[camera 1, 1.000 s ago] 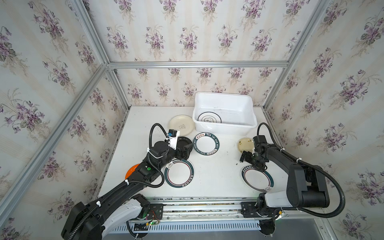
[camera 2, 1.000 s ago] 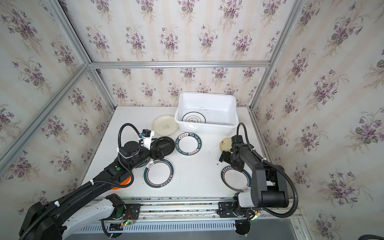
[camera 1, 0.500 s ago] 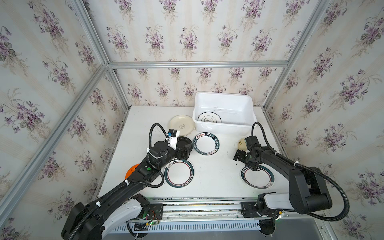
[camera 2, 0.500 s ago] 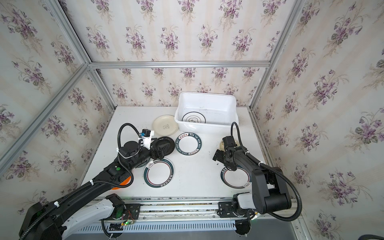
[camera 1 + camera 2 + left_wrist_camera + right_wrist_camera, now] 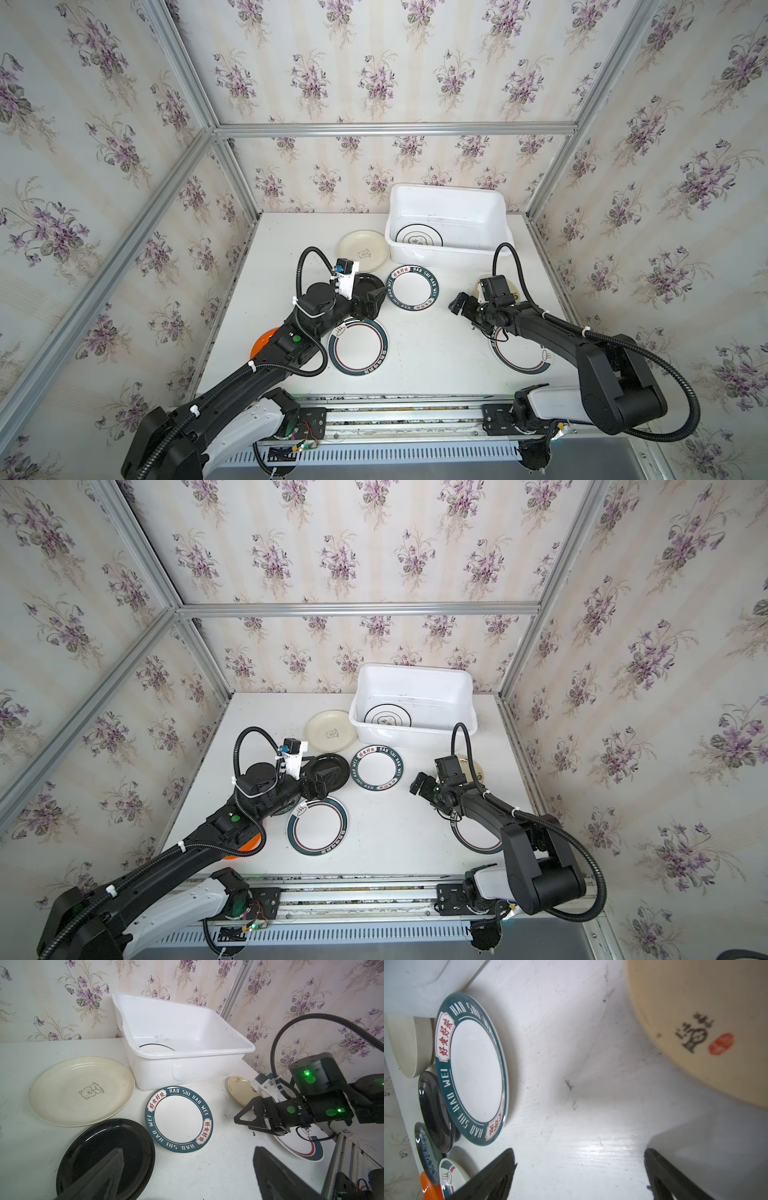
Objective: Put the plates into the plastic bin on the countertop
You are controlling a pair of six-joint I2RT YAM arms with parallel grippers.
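Only one plate [image 5: 419, 239] lies in the bin [image 5: 446, 188], at its left end; the rest of its floor is bare. Eight sit on the worktop [image 5: 436, 353]: cream [image 5: 362, 249], black [image 5: 365, 282], lettered [image 5: 412, 287], ringed left [image 5: 358, 347], ringed right [image 5: 519, 359], orange [image 5: 262, 345], yellow [image 5: 239, 1088], teal [image 5: 426, 1151]. Left hand [image 5: 188, 1150] gapes over the black edge, holding nothing. Right hand [image 5: 579, 1150] gapes above bare worktop between lettered and yellow.
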